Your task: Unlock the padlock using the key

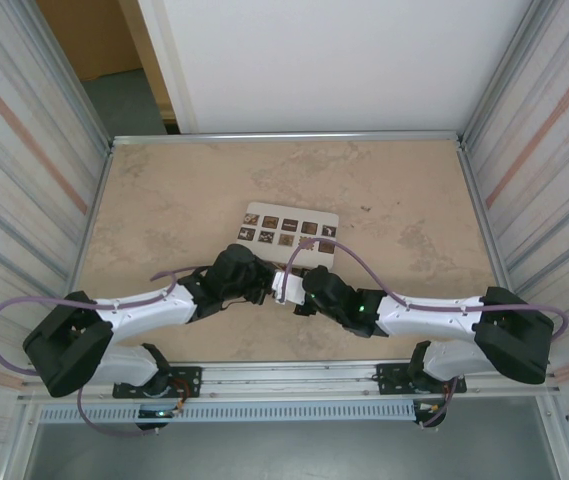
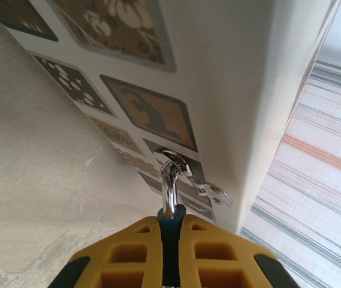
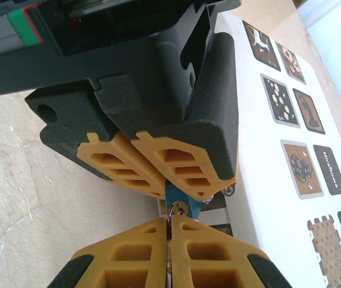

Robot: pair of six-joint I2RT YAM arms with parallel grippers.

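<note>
The left claw (image 2: pixel 171 218) is clamped shut on the thin blue body of the padlock (image 2: pixel 169 198). The yellow fingers (image 2: pixel 128 252) press on both sides of the body, and the silver shackle sticks straight out past their tips. A small metal ring (image 2: pixel 174 161) sits at the far end of the shackle, and a flat little key (image 2: pixel 217 194) hangs from it off to the side, free of either claw. The right claw (image 3: pixel 169 223) faces the left one tip to tip. Its fingers are pressed together with only a hairline seam between them, and a bit of metal shows right at the tips, just beside the blue body. Whether it pinches that metal cannot be told. Beyond the padlock lies a white box (image 3: pixel 251 150) printed with dark picture tiles. From above, the two claws meet at the near edge of that box, around the middle of the bench (image 1: pixel 164 200) and somewhat toward its near edge, with both arms reaching in from the near corners.
</note>
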